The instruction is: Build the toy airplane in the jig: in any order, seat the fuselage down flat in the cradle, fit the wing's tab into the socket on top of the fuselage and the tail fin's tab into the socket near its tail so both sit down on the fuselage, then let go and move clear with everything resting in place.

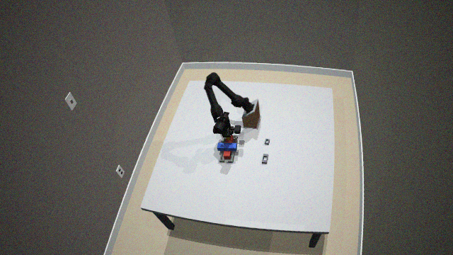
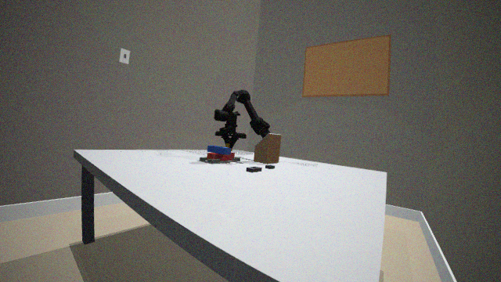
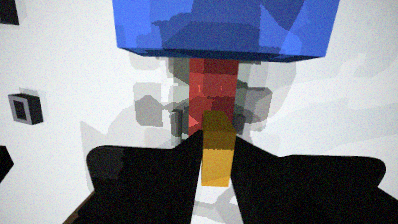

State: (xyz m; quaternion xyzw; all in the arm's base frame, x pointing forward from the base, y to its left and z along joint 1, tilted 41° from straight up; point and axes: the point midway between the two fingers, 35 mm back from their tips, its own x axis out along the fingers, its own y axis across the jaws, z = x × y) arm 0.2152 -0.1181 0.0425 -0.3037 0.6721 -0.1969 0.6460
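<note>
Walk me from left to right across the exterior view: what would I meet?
White wall plate → blue bar → brown slant-topped block → orange wall board
</note>
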